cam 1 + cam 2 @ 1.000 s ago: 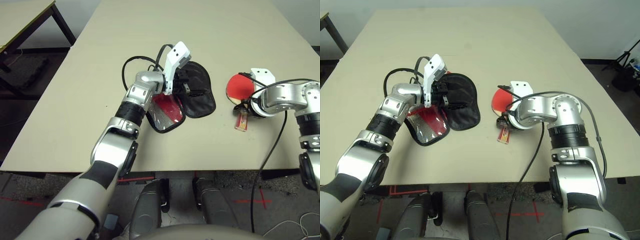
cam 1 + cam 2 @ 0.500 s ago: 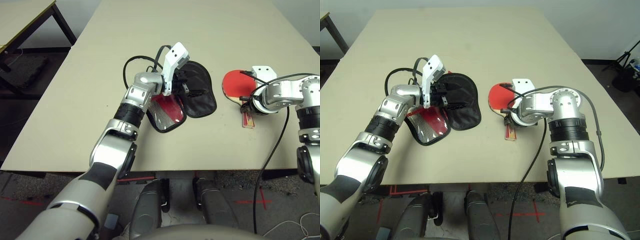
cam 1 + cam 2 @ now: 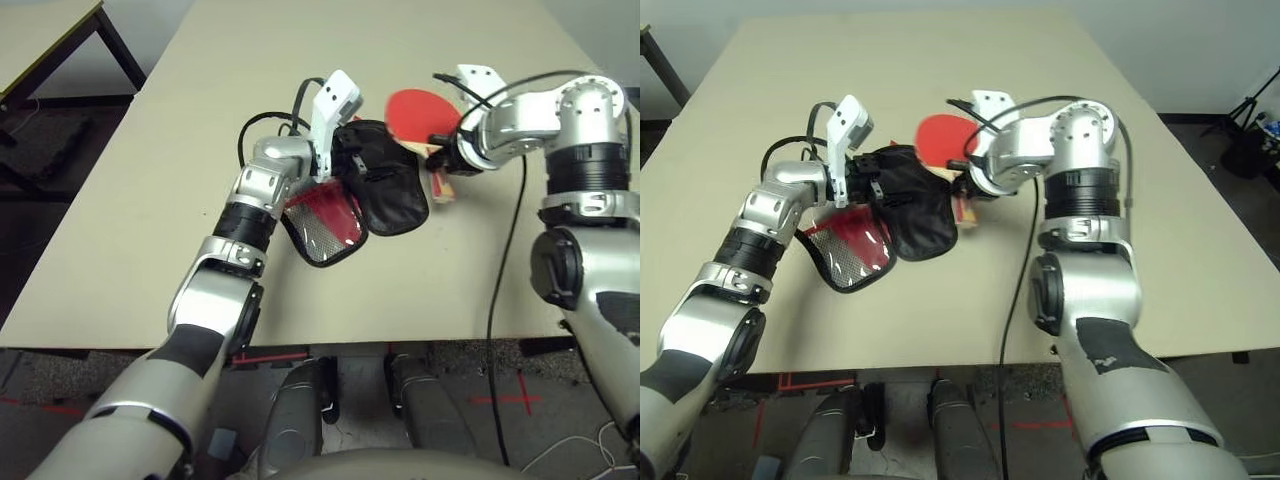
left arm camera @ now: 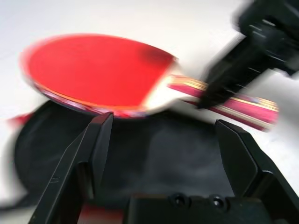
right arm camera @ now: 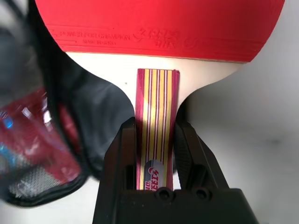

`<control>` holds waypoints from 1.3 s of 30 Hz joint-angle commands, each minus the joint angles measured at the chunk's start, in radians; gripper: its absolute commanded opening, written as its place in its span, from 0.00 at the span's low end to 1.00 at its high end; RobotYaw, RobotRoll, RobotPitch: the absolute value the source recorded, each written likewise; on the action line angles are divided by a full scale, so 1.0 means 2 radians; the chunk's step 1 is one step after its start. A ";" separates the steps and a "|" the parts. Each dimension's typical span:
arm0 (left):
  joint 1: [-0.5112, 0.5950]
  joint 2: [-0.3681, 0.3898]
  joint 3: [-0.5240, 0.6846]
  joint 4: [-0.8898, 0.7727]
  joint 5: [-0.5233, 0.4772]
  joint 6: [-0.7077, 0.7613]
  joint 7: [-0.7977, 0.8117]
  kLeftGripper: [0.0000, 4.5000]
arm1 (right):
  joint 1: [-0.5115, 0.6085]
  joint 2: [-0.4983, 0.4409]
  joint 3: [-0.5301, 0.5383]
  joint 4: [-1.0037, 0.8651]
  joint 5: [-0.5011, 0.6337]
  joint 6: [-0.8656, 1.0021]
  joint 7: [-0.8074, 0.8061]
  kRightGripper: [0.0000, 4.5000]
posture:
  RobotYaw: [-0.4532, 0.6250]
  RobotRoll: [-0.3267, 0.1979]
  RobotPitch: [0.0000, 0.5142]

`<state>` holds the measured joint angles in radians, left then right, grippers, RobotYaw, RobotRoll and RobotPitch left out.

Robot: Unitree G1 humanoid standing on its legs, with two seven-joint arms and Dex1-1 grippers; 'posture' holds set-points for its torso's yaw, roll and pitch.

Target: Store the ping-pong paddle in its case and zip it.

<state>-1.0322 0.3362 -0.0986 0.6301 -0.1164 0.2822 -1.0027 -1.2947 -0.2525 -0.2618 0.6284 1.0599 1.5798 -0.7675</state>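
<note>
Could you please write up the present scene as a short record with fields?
paddle: round red-faced ping-pong paddle, handle clamped between the right gripper's jaws
case: red-and-black fabric cover lying open on the pale table
left gripper: at the case, jaws open
paddle in case: no, its blade is over the black half's edge
zip: not closed

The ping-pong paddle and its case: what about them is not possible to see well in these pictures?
- Underside of the paddle: turned away in the right wrist view.
- Part of the paddle's blade: cut off by the top edge in the right wrist view.
- Part of the case: covered by the left hand in the left eye view.
</note>
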 commanded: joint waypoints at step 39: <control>0.063 0.058 0.004 -0.114 -0.026 0.084 0.027 1.00 | -0.017 0.054 0.119 0.147 -0.404 -0.226 0.400 0.25 | 0.45 0.62 0.31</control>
<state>-0.9202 0.4525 -0.0913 0.4097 -0.1631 0.4445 -0.9515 -1.2994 -0.1544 -0.0241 0.9132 0.2671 1.1461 0.0166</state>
